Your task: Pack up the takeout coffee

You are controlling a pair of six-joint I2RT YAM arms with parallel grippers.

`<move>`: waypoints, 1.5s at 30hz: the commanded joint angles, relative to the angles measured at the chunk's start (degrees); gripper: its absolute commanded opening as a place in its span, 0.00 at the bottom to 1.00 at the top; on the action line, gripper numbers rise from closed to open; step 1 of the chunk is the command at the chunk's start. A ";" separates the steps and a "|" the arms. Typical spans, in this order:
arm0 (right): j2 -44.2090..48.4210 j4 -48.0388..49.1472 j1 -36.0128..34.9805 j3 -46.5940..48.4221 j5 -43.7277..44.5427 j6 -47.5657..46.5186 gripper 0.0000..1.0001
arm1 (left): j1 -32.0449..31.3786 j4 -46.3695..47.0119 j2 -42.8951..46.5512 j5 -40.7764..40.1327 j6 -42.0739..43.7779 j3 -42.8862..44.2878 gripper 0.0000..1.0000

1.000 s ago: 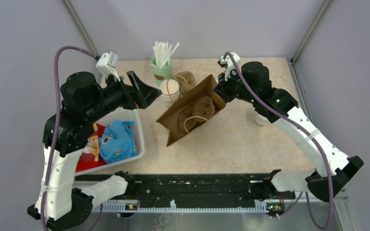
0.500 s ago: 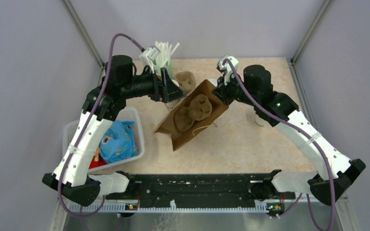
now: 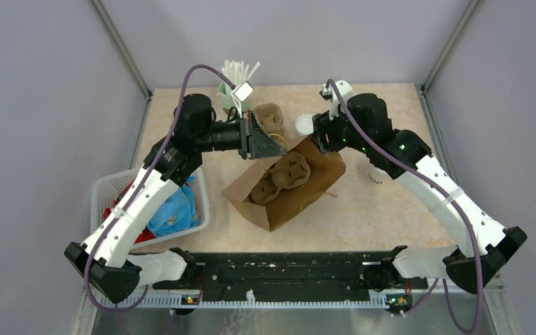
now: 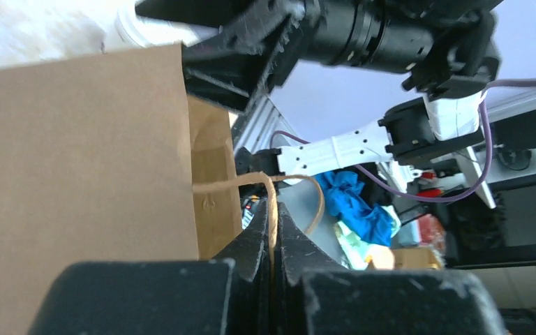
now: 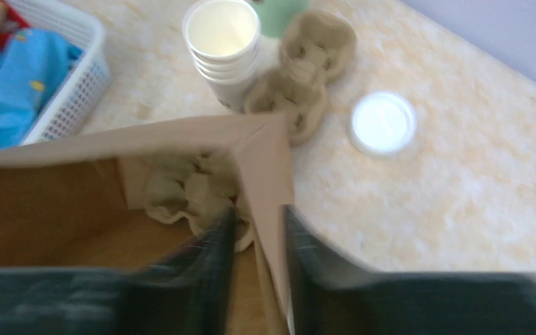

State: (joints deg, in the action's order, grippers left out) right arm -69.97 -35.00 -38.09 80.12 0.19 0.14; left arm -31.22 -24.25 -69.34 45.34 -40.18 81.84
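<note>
A brown paper bag [image 3: 308, 192] lies open in the middle of the table with a pulp cup carrier [image 3: 283, 174] inside it. My left gripper [image 3: 268, 145] is at the bag's back left and is shut on the twine handle [image 4: 271, 183]. My right gripper [image 3: 319, 142] stands open astride the bag's rim [image 5: 269, 160], one finger on each side of the paper wall. The takeout coffee [image 3: 375, 174], a cream-white cup with dark marks, stands right of the bag, mostly hidden by my right forearm.
A round white lid [image 3: 303, 124] lies behind the bag. A second pulp carrier [image 5: 307, 77], stacked lidless cups [image 5: 222, 42] and a green cup of straws [image 3: 232, 87] stand at the back. A white basket [image 3: 108, 188] holding blue cloth [image 3: 178, 209] sits at the left.
My left arm swung to the bag and shut on its handle. My right gripper opened on the rim. The bag sank lower and shifted right.
</note>
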 commanded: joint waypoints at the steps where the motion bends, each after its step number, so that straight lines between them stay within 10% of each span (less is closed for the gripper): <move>1: -5.20 -21.81 0.02 15.31 15.90 14.95 0.65 | -1.77 8.48 3.89 -5.70 -8.06 -3.93 0.00; 8: -9.99 -50.78 -0.01 33.24 11.36 35.44 0.77 | -1.67 5.81 3.57 -11.04 -9.11 -4.83 0.00; 19: 8.44 -35.77 -0.58 4.81 0.49 56.15 0.78 | -1.65 6.79 0.35 -6.98 -8.98 -2.35 0.00; 25: 9.59 -19.59 -0.67 -8.93 -2.77 62.31 0.47 | -1.67 6.78 0.05 -6.23 -9.23 -1.02 0.00; 32: 7.13 -29.31 -1.72 3.54 -3.96 67.99 0.02 | -1.40 -0.47 -2.07 -9.52 -12.44 9.64 0.00; 38: 14.52 -27.28 -1.72 1.10 -7.23 79.70 0.00 | 1.96 -8.47 -2.27 -11.72 -21.26 14.17 0.00; 45: 18.13 -15.29 0.47 -16.98 -2.42 79.67 0.00 | 9.10 -2.44 -3.05 -3.31 -20.08 -4.77 0.00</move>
State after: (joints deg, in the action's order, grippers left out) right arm -48.99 -57.98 -38.63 67.83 -2.90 78.13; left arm -25.91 -28.32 -68.34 34.83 -59.09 82.65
